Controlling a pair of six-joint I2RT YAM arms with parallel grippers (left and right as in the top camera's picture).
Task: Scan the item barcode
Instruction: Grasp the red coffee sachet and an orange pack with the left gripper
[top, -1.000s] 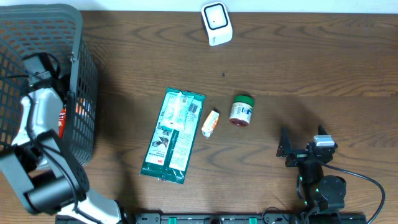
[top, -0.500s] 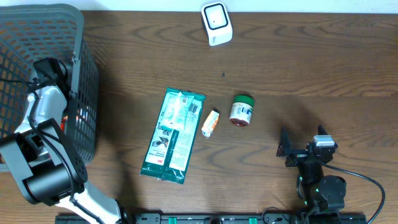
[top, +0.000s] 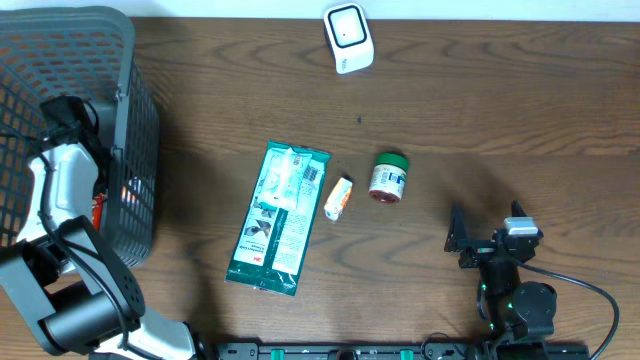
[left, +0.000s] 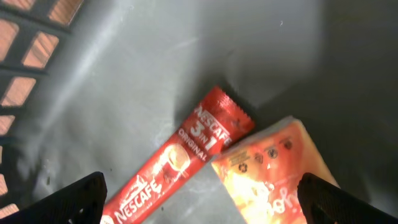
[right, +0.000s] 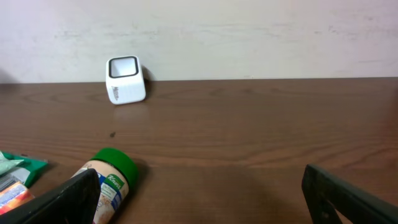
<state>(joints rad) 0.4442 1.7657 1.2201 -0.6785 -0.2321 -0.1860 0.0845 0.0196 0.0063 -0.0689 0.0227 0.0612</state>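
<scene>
Left wrist view: a red Nescafe 3-in-1 sachet (left: 180, 163) is seen at frame centre on the basket (left: 124, 74) floor, touching an orange packet (left: 273, 171), beneath the open, empty left gripper (left: 208, 194). Overhead, the right gripper (top: 458, 238) is seen open at lower right.

Red sachet (left: 180, 158) printed NESCAFE 3 IN 1 ORIGINAL, orange packet (left: 273, 171) print too blurred to read

The dark wooden table (top: 500, 110) carries five things:
- a grey mesh basket (top: 140, 120) at the far left edge;
- a white barcode scanner (top: 348, 37) at the far edge;
- a green flat pouch (top: 278, 218) near the centre;
- a small orange-and-white tube (top: 339, 197) just beside the pouch;
- a green-lidded jar (top: 388, 178) on its side, near the tube.
</scene>
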